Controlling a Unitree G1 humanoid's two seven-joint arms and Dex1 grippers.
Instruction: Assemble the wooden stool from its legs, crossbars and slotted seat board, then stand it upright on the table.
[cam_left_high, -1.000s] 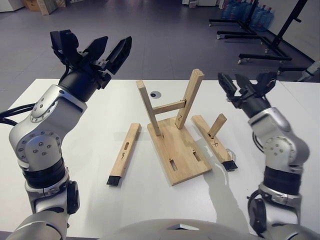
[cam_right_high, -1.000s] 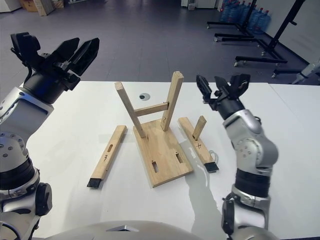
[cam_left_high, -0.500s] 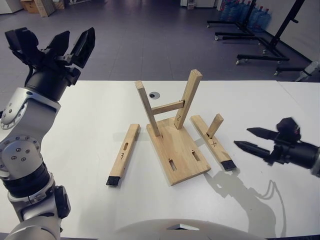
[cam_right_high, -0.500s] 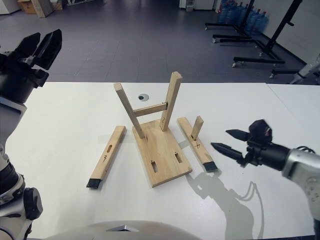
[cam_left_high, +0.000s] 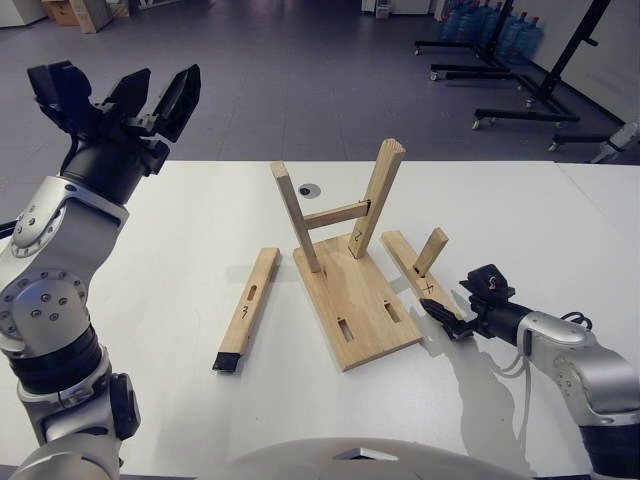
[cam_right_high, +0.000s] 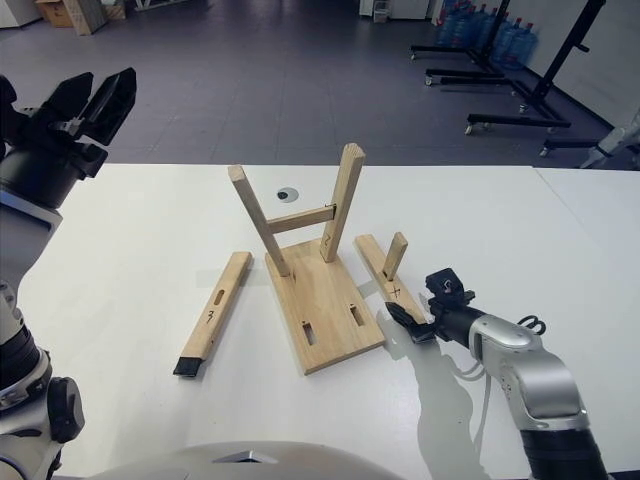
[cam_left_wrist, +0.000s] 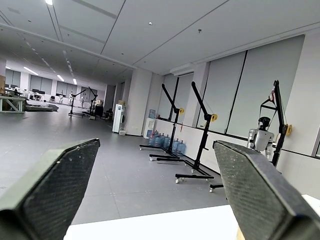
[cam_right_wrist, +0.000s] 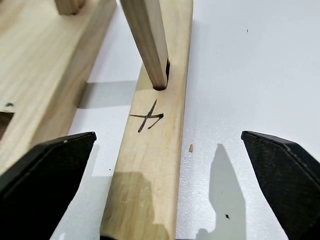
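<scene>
Two sets of fingers, and neither has hold of anything. My left fingers (cam_left_high: 125, 95) are held high over the far left corner of the surface (cam_left_high: 170, 255), spread wide apart with only air between them. To the right, a loose leg (cam_left_high: 248, 308) lies flat on the surface, its black-capped end toward me. Next comes the slotted seat board (cam_left_high: 365, 290), lying flat at the middle with two open slots in its near half. Two legs stand in its far half: the left upright (cam_left_high: 296, 215) leans left and the right upright (cam_left_high: 377, 198) leans right. A crossbar (cam_left_high: 335, 213) joins them. Beyond them a small round grommet (cam_left_high: 312, 188) sits in the surface. Just right of the board lies a second leg (cam_left_high: 415, 270). A short crossbar (cam_left_high: 433, 250) stands tilted in its slot (a pen mark sits on the near side of that slot). My right fingers (cam_left_high: 445, 324) are down low at this leg's near, black-capped end. They are opened wide, one on each side of the wood, and a gap shows between each finger and the leg.
</scene>
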